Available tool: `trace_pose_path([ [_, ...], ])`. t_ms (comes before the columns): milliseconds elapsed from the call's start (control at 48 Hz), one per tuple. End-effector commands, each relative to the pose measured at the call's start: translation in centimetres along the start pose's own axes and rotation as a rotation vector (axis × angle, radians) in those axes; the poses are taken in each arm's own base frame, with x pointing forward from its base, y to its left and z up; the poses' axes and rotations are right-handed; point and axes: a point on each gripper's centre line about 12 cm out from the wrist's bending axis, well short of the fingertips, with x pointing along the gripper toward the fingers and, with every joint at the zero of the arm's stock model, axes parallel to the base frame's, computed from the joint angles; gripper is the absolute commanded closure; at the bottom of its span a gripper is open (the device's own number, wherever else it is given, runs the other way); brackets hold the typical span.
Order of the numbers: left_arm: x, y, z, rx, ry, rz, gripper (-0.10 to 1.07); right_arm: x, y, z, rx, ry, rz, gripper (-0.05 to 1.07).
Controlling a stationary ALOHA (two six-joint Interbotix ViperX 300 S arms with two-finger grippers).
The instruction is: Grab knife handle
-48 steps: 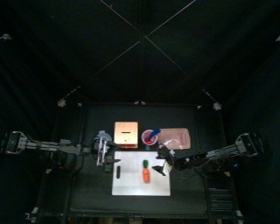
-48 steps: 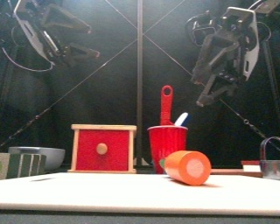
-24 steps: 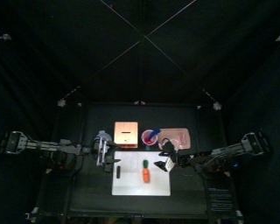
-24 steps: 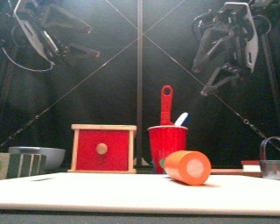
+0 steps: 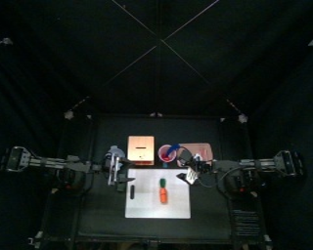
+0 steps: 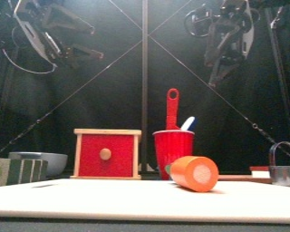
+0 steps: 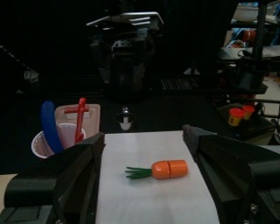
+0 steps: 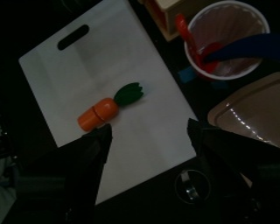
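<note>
**Both grippers released above the board, knife not told apart**

Nearest the table's front edge lay the white cutting board (image 6: pixel 99 198), with the carrot (image 6: pixel 194 173) on it, its cut orange end facing the front camera. The top and right wrist views showed the carrot's green top and the board's handle slot (image 8: pixel 74 37).

Behind the board stood a wooden box (image 6: pixel 108 154) with a red front and, beside it, the red cup (image 6: pixel 173 150). From the front, a red spatula (image 6: pixel 173 104) and a pale tip (image 6: pixel 188 122) rose from the cup. The right wrist view instead showed a blue handle (image 8: pixel 244 47) lying across the cup's mouth. Which of these was the knife could not be told.

A metal bowl (image 6: pixel 41 161) sat at the far left, and a brown tray (image 5: pixel 201 153) just beside the cup.

The left gripper (image 7: pixel 143 144) hung with jaws spread wide and empty, looking over the board's left end. The right gripper (image 8: pixel 150 136) was equally spread and empty, high above the board's right end, well apart from the cup's handles.
</note>
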Motion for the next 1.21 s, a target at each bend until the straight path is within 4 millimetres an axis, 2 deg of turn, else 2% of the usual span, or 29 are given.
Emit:
trace_pose_path([
  [0, 0.2, 0.0, 0.5, 0.004, -0.015, 0.0, -0.05, -0.7, -1.0, 2.0, 0.037, -0.019, 0.028, 0.04],
  [104, 0.1, 0.0, 0.2, 0.003, -0.007, 0.0, -0.05, 0.3, -2.3, 3.2, 0.039, 0.038, 0.048, 0.04],
  [312, 0.0, 0.1, 0.0, 0.003, -0.001, 0.002, -0.05, 2.8, -2.8, 5.5, -0.002, 0.167, 0.103, 0.04],
  [562, -0.1, 0.0, -0.4, 0.002, 0.006, 0.0, -0.05, 5.4, -3.1, 7.8, -0.067, 0.269, 0.046, 0.04],
  [812, -0.2, 0.0, -0.7, 0.0, 0.014, 0.0, -0.05, 8.4, -3.5, 8.8, -0.093, 0.375, 0.003, 0.04],
  [1188, -0.5, 0.0, -1.2, -0.004, 0.026, 0.001, -0.05, 9.7, -3.7, 9.0, -0.103, 0.405, -0.031, 0.05],
])
